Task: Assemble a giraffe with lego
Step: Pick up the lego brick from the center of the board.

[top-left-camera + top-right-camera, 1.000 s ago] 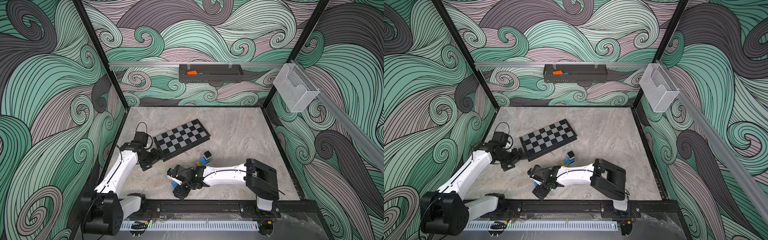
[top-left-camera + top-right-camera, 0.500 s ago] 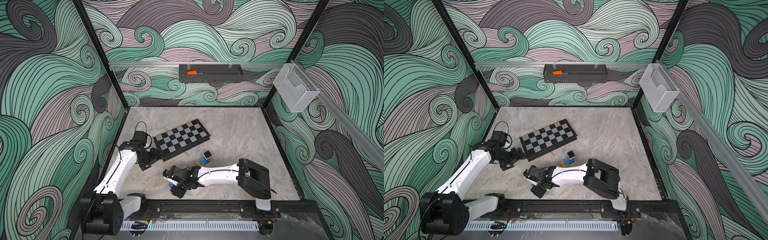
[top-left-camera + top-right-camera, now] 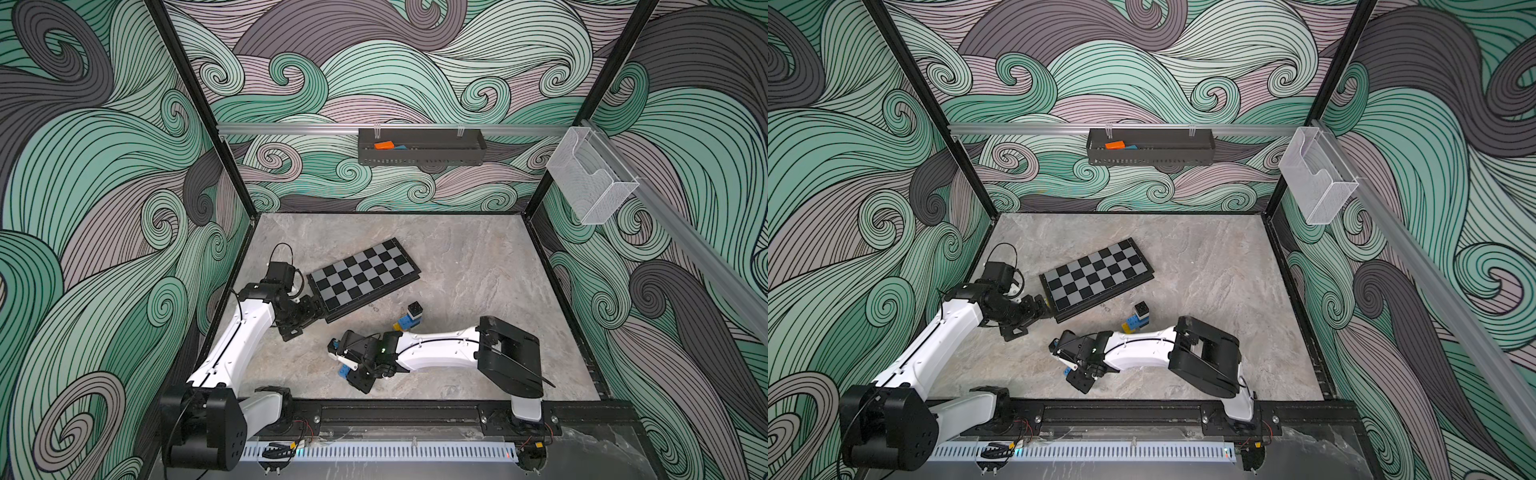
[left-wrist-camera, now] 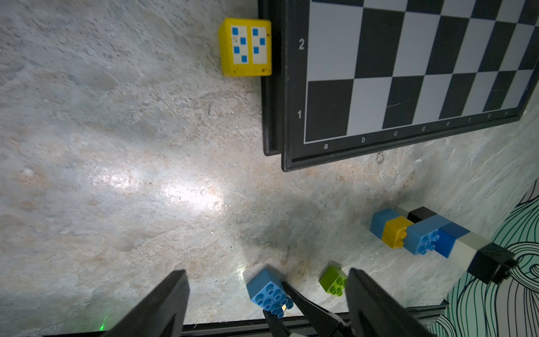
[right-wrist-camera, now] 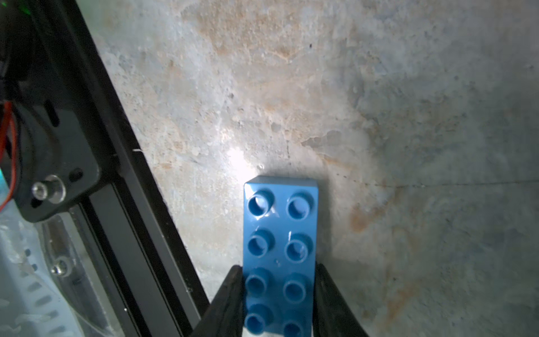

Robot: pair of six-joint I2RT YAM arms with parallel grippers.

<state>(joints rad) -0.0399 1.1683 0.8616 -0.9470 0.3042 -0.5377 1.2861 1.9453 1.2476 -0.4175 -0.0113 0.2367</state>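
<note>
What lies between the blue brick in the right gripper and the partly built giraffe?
A loose lime-green brick; the left wrist view shows it.

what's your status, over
Left gripper open, empty. Right gripper shut on blue brick. Giraffe part-built, green brick loose. Board apart from giraffe.

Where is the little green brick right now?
In the left wrist view the green brick lies alone on the table, between the long blue brick and the giraffe; the top views do not show it.
</note>
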